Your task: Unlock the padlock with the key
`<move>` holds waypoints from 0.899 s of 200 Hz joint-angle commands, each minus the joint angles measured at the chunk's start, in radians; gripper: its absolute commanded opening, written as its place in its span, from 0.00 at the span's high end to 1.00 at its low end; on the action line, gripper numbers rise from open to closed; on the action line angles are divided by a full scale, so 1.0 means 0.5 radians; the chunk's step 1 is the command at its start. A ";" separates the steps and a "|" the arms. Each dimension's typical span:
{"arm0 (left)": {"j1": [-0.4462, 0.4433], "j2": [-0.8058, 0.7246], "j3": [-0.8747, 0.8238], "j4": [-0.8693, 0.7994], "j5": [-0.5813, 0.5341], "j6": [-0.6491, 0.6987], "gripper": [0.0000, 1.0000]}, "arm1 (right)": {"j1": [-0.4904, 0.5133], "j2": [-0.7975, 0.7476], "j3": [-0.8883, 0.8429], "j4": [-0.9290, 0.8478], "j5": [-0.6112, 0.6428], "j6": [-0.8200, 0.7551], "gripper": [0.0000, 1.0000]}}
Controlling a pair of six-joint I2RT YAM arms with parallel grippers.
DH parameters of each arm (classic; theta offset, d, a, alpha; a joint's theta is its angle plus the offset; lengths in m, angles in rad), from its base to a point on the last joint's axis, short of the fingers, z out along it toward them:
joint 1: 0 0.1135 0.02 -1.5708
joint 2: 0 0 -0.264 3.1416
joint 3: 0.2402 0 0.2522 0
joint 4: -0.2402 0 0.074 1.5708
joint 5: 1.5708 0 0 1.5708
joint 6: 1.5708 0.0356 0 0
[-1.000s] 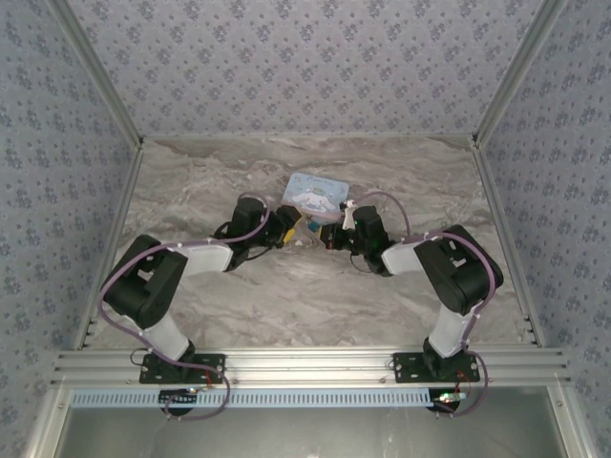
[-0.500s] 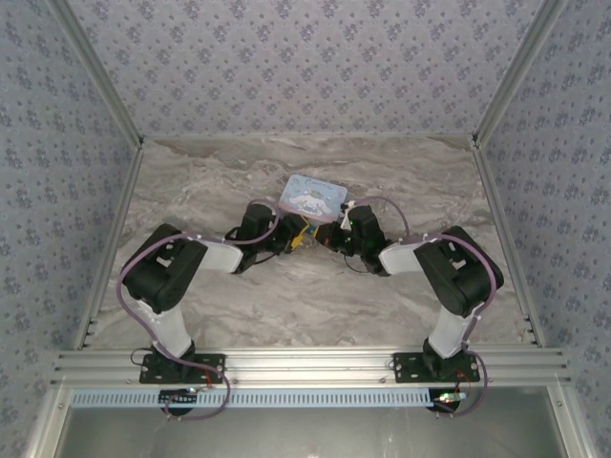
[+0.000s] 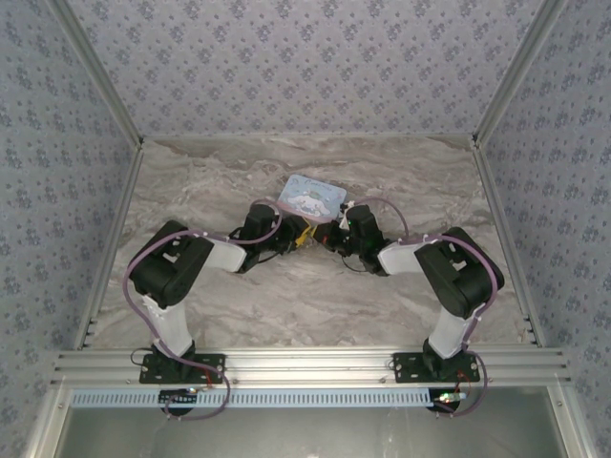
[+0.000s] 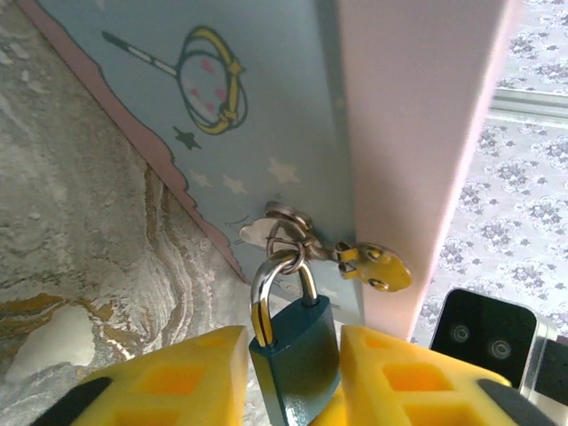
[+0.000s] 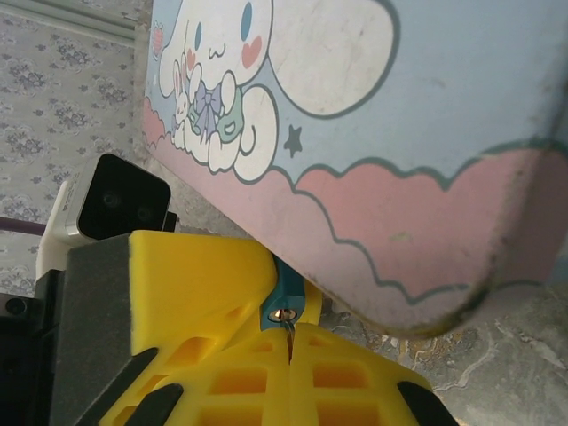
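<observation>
Left end effector (image 4: 291, 342) clamps glossy teal padlock (image 4: 297, 366); right end effector (image 5: 290, 346) pinches thin key (image 5: 289, 330).

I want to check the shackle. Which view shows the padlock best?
Left wrist: the padlock sits in the left gripper, shackle looped through the tin's hasp. Right wrist shows its keyhole end, the key at it. From the top it is too small to tell.
</observation>
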 commanded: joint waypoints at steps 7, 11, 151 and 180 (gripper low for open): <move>-0.016 0.033 0.058 0.065 0.005 -0.014 0.76 | 0.019 -0.107 0.057 0.029 0.003 0.063 1.00; -0.016 0.032 0.058 0.065 0.003 -0.015 0.77 | 0.017 -0.114 0.052 0.026 0.008 0.060 1.00; -0.012 -0.075 0.081 -0.100 0.001 -0.006 1.00 | 0.079 -0.825 -0.110 -0.668 0.433 -1.357 0.41; -0.013 -0.099 0.094 -0.145 0.022 -0.044 1.00 | 0.246 -1.061 -0.126 -0.850 0.700 -2.103 0.38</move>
